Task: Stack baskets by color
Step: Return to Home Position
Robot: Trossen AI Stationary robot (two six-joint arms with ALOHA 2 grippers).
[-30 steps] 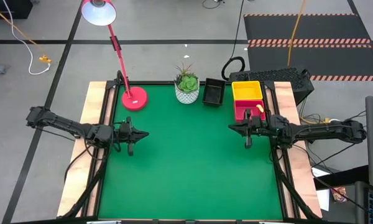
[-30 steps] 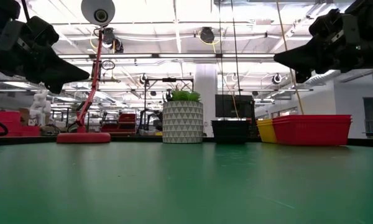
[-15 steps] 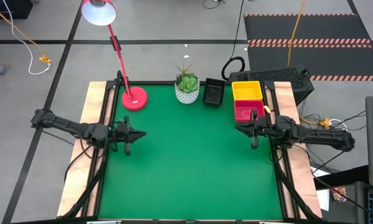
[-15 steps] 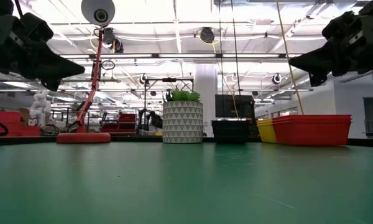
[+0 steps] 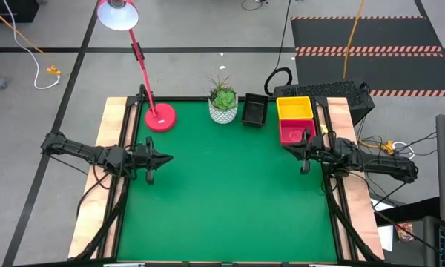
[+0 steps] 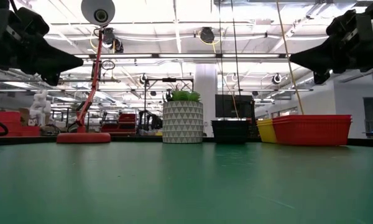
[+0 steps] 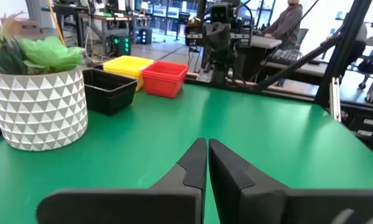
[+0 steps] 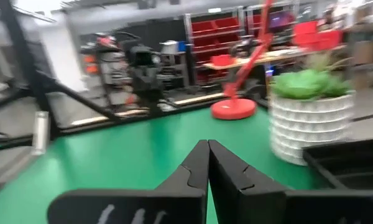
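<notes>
Three basket stacks rest with their bottoms on the green table along its far edge: a black one (image 5: 254, 109), a yellow one (image 5: 294, 108) and a red one (image 5: 297, 131) in front of the yellow. My left gripper (image 5: 167, 158) is shut with nothing in it, level above the table's left side, pointing right. My right gripper (image 5: 288, 145) is shut with nothing in it, level at the right side, just on the near side of the red stack (image 7: 165, 77), pointing left. How many baskets each stack holds I cannot tell.
A white patterned plant pot (image 5: 222, 104) and a red lamp base (image 5: 160, 118) stand on the far edge left of the baskets. The lamp's arm slants up and back. The green mat's middle and near half (image 5: 230, 200) show only bare mat. Wooden rails border both sides.
My right gripper has drawn back toward the table's right edge, staying level and shut. My left gripper has edged slightly toward the left edge, still shut. The baskets have not moved.
</notes>
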